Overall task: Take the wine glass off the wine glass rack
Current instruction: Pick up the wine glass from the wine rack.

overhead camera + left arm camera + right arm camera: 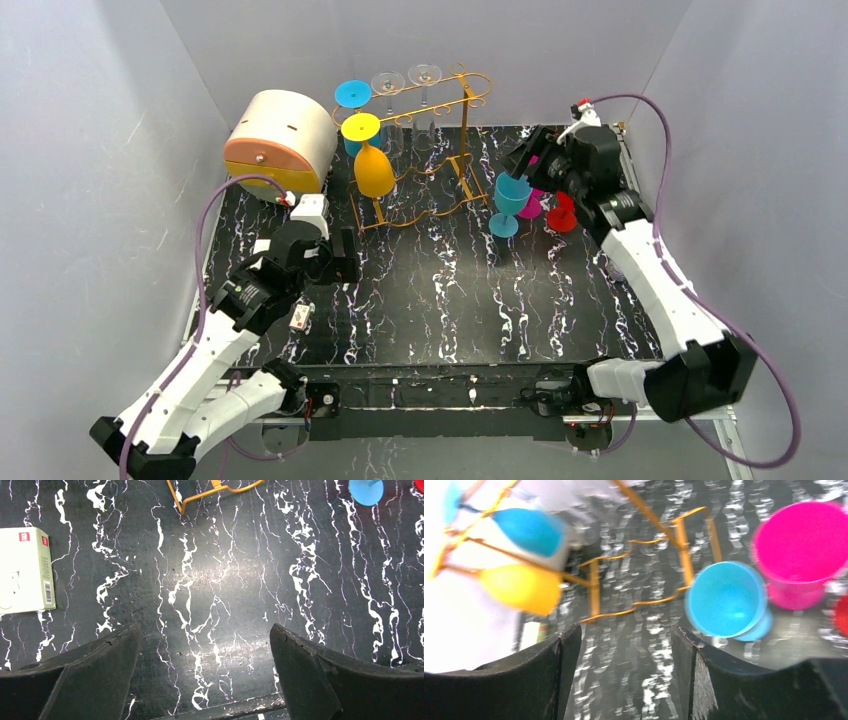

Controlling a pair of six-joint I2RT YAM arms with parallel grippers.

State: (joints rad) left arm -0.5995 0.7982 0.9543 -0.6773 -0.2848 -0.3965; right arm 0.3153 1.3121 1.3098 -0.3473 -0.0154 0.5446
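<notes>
The golden wire wine glass rack [430, 150] stands at the back of the table. A yellow wine glass [372, 168], a blue one [352, 94] and two clear ones [405, 78] hang upside down from it. Another blue wine glass [510, 200] stands upright on the table just right of the rack. My right gripper [524, 156] hovers right behind it, open, with nothing between the fingers. In the right wrist view that gripper [625, 640] has the blue glass [726, 600] just right of its right finger. My left gripper [205, 635] is open over bare table, empty.
A pink glass [533, 205] and a red glass [562, 212] stand beside the blue one. A round cream-and-orange drawer box [280, 140] sits at the back left. A small white-and-green box [25, 570] lies near the left arm. Grey walls enclose the table.
</notes>
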